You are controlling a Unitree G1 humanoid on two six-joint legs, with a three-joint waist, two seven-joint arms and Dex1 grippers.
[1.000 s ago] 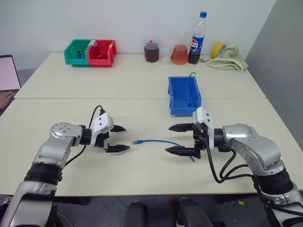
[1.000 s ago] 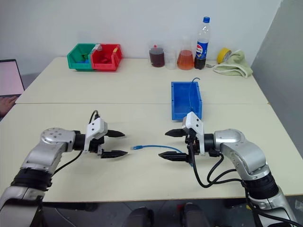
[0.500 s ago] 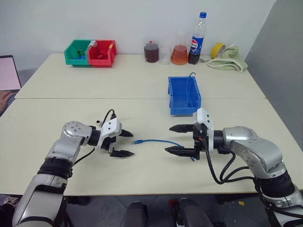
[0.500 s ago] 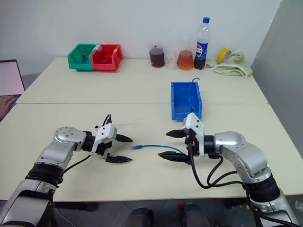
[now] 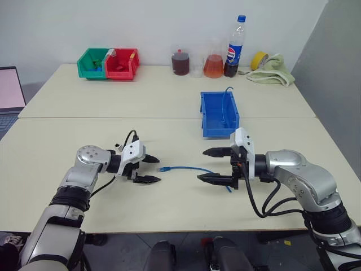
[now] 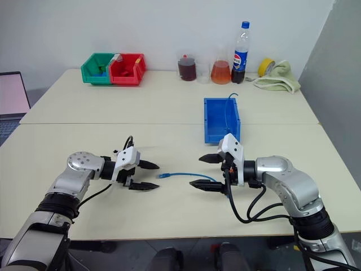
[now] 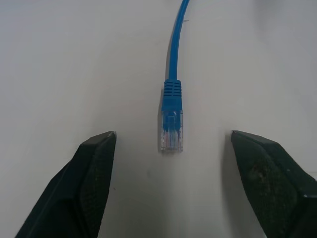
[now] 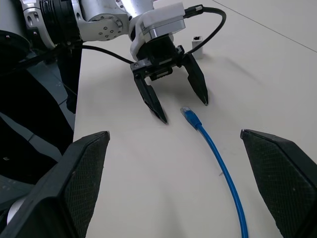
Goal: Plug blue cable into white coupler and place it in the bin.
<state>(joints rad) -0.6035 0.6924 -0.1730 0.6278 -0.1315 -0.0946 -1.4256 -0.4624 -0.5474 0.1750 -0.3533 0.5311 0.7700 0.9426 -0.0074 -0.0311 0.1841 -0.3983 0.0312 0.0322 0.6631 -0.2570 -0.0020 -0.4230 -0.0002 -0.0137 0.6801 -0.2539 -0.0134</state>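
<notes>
the blue cable [image 5: 189, 169] is lying flat on the pale table, curving gently, its clear plug [image 7: 170, 130] with a ribbed blue boot resting on the surface. the white coupler [image 8: 197, 38] is sitting on the table well apart from the plug, a tiny boxy block with a dark socket face. the bin [image 5: 219, 114], blue and rectangular, is standing farther back with a thin cable hanging over its rim.

three bins [image 5: 219, 116], two blue cables [image 5: 189, 168], one white coupler [image 8: 197, 37], one bottle [image 5: 235, 46]
</notes>
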